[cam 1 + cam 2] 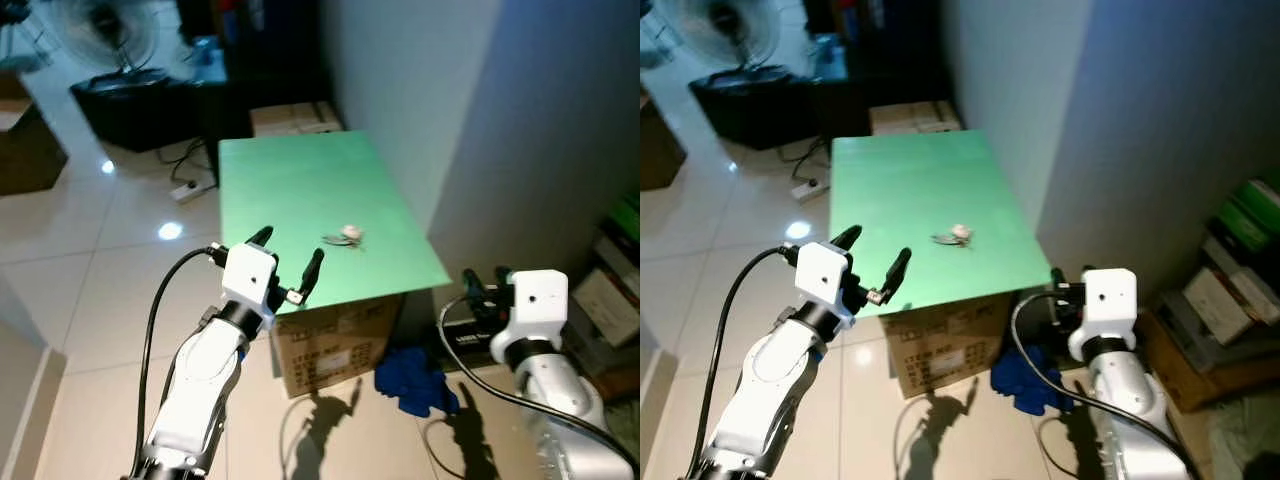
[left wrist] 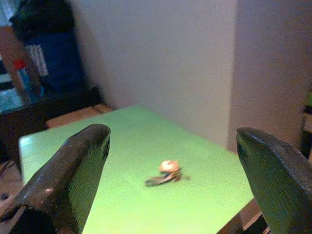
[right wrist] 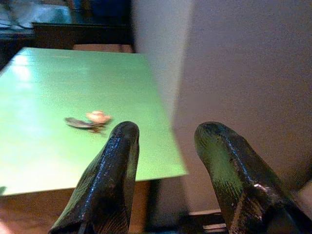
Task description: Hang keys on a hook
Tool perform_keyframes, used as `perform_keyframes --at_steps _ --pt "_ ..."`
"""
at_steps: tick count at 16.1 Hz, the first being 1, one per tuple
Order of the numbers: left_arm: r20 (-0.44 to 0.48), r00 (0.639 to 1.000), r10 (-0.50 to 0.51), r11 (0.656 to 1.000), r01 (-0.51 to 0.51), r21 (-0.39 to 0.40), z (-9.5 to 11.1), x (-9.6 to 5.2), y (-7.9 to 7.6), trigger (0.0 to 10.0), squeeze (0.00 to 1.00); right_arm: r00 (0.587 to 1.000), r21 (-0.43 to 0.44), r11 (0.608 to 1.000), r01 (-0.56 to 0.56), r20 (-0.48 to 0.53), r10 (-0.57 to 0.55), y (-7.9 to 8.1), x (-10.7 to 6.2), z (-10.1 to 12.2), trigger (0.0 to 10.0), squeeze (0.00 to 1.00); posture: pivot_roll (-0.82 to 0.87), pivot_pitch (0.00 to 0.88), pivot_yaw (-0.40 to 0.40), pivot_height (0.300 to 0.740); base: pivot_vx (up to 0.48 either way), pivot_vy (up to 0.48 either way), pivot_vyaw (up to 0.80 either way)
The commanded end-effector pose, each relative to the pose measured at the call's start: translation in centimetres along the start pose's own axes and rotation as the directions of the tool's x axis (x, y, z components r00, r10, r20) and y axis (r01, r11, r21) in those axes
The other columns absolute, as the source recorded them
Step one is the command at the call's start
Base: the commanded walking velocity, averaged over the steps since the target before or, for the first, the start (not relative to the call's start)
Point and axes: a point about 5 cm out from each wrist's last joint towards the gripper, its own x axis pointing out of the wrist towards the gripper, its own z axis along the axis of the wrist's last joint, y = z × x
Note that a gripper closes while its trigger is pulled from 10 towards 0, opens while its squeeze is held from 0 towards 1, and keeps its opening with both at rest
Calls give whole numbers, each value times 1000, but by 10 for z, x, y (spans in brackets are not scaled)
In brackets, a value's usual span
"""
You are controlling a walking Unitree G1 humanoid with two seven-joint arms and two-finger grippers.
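Note:
A small bunch of keys (image 1: 345,237) with a pale fob lies on the green tabletop (image 1: 290,180), near its middle. It also shows as the keys (image 2: 165,174) and the keys (image 3: 91,120) in the wrist views. My left gripper (image 1: 287,255) hovers open over the table's near edge, a short way left of and nearer than the keys. My right gripper (image 1: 487,281) hovers beside the table's right front corner, fingers (image 3: 112,170) parted with nothing between them.
The green top rests on a cardboard box (image 1: 335,345). A grey wall (image 1: 480,110) runs along the right. A blue cloth (image 1: 415,380) lies on the tiled floor by the box. A fan (image 1: 110,40) and dark cabinet stand far left; boxes are stacked at right.

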Motion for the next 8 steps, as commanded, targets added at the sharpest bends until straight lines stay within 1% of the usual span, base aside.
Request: perform_keyframes --at_steps 1,3,5,8 --pt "7 1000 -3 1000 3 4 3 -1 0 10000 0 1000 5 1000 7 10 -7 -3 -2 4 10000 0 -132 18 43 740 394 0 -581" --pt "12 1000 -7 1000 7 11 5 2 0 10000 0 1000 -14 1000 -9 1 9 -2 -1 3 10000 0 -131 13 45 740 396 0 -681" --pt "17 1000 -14 1000 14 16 6 4 0 10000 0 1000 -40 999 -26 6 26 0 1 4 10000 0 -131 18 50 740 399 0 0" --pt "17 1000 -10 1000 9 26 7 7 5 10000 0 999 -7 1000 -17 29 18 -1 4 8 10000 0 -130 13 60 740 393 0 0"
